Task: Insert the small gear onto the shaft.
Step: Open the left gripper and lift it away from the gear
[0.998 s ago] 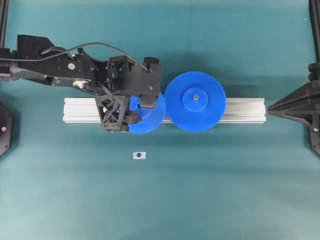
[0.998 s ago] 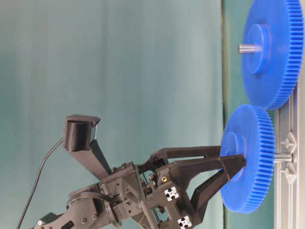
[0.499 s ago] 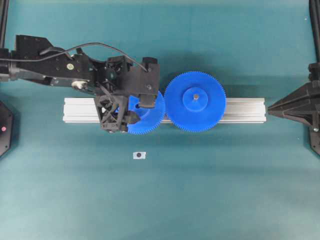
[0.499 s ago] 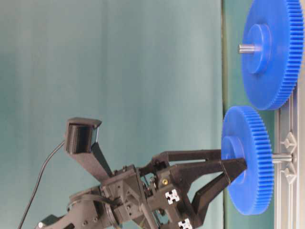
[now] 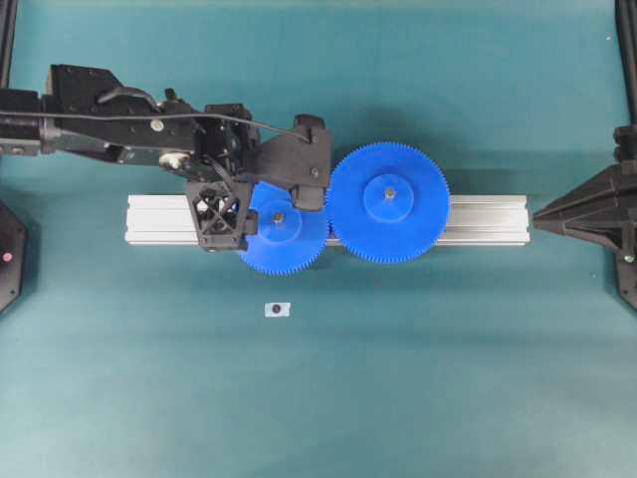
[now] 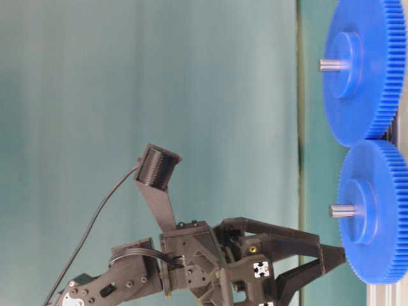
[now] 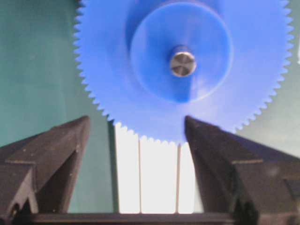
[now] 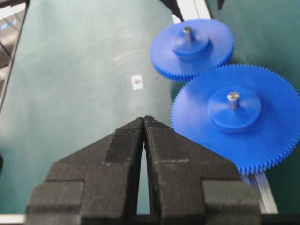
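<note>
On the silver aluminium extrusion rail [image 5: 478,221] across the teal bench [image 5: 418,378], the small blue finely toothed plastic gear [image 5: 282,232] sits flat with the thin grey metal shaft [image 7: 183,63] poking up through its raised hub. Its teeth meet the larger blue gear [image 5: 388,202] on the side nearest it. Left end effector [image 7: 136,129] is spread wide, fingers either side of the gear's rim, holding nothing. Right end effector [image 8: 144,127] is pressed together, parked well apart. Judgement: insertion looks done; the step now is retreat. Back the fingers straight off without clipping the rim, keep them spread. Shaft's long axis stands upright, perpendicular to the rail; gear face lies level, hub pointing up.
</note>
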Controlling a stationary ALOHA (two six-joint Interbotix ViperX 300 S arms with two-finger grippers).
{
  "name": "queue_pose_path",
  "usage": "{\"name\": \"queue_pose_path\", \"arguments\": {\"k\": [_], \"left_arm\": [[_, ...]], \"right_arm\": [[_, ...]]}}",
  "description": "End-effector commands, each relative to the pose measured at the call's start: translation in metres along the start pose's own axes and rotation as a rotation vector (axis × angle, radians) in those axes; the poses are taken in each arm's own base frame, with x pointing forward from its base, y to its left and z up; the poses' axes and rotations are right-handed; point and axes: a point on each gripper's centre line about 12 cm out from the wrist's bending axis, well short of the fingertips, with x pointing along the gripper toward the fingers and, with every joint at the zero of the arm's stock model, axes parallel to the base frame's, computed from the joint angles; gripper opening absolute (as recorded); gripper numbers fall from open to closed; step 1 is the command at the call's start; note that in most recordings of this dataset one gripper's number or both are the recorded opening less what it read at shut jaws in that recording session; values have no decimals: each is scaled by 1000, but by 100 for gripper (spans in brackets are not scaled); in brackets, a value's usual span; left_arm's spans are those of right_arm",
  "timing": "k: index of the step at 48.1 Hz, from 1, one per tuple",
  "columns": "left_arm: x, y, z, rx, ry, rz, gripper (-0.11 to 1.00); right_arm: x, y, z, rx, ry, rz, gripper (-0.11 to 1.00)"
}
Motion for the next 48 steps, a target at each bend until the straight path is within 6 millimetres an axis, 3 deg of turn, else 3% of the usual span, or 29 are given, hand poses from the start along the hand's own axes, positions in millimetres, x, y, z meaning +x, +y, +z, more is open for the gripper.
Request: {"name": "queue_pose_path", "arguments": {"k": [1,14,27,48], "left_arm": [[-22,2,10,-2,-63,14,77],[-40,2,9,-8,-99,21,77],[-70,2,7,-24,-172,32,77],[-115,-4,-25,-121,-321,43,77]], "right_arm": [[0,2,6,7,-16,6,11],[0,2,4,7,-12,6,11],[0,2,4,7,-11,6,11],[-9,3,7,6,-44,17,11]]}}
